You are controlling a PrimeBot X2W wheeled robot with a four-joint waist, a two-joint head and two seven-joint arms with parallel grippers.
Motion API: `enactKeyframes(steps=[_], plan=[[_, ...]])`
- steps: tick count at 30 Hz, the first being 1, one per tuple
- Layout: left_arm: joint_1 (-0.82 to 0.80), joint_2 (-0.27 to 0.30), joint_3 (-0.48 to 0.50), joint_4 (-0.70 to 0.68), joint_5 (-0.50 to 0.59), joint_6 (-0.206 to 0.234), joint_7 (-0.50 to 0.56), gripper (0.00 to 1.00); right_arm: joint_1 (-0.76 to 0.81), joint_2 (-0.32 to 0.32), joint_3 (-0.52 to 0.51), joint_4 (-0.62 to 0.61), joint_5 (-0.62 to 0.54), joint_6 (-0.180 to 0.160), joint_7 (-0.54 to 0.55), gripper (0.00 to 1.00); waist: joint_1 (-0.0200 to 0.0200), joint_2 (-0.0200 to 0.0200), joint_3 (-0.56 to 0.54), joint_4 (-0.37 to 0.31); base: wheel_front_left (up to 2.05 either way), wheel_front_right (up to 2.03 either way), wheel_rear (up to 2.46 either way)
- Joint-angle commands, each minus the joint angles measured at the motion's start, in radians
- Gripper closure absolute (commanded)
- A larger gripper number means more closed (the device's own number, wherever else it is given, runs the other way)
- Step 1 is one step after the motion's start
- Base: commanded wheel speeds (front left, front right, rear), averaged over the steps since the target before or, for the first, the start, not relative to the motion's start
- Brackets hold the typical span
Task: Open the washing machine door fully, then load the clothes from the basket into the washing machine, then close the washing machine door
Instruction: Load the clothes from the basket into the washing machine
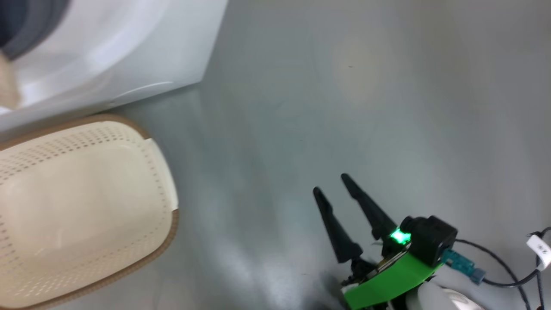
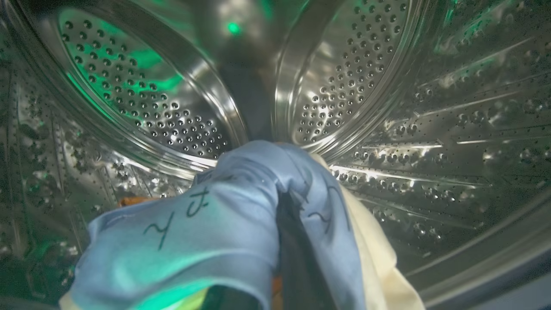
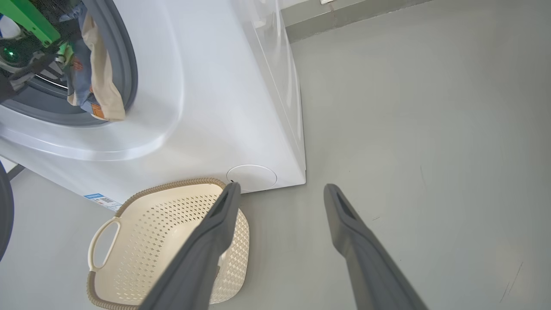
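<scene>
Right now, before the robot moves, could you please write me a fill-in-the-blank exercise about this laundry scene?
1. The cream-white perforated plastic basket with the brown rim is ____.
2. The light blue printed clothes reach into the steel perforated ____ of the white boxy washing machine.
3. The right gripper, over the grey floor, holds nothing and is ____.
Missing words: empty; drum; open.

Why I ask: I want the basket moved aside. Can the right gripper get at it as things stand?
Probably yes. The right gripper hangs open and empty, with bare grey floor between it and the basket, which stands to its left by the washing machine; nothing visible blocks the way.
</scene>
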State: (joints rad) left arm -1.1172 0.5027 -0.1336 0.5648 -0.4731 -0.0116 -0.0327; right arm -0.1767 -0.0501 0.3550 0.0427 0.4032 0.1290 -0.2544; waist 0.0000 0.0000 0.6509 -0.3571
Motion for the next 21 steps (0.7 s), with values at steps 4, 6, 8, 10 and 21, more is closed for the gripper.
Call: enactKeyframes(steps=[4,6,8,10,21], plan=[[-0.141,0.086,0.009,0.087,0.049,0.017,-0.019,1.00,0.051,0.000,0.060,-0.022,0.016,0.002,-0.007,0.00,0.0000,0.0000,0.029,-0.065,0.00,0.00,0.00],[-0.196,0.102,0.006,0.130,0.062,0.018,-0.029,1.00,0.061,0.000,0.076,-0.028,0.020,0.002,-0.007,0.00,0.0000,0.0000,0.039,-0.086,0.00,0.00,0.00],[-0.248,0.119,0.006,0.166,0.071,0.017,-0.040,1.00,0.073,0.000,0.088,-0.030,0.020,0.002,-0.007,0.00,0.0000,0.0000,0.050,-0.106,0.00,0.00,0.00],[-0.296,0.146,-0.001,0.196,0.094,0.024,-0.053,1.00,0.087,0.000,0.091,-0.036,0.035,0.002,-0.007,0.00,0.0000,0.0000,0.061,-0.124,0.00,0.00,0.00],[-0.451,0.179,-0.016,0.304,0.149,0.070,-0.185,1.00,0.111,0.000,0.138,-0.063,0.063,0.002,-0.007,0.00,0.0000,0.0000,0.115,-0.164,0.00,0.00,0.00]])
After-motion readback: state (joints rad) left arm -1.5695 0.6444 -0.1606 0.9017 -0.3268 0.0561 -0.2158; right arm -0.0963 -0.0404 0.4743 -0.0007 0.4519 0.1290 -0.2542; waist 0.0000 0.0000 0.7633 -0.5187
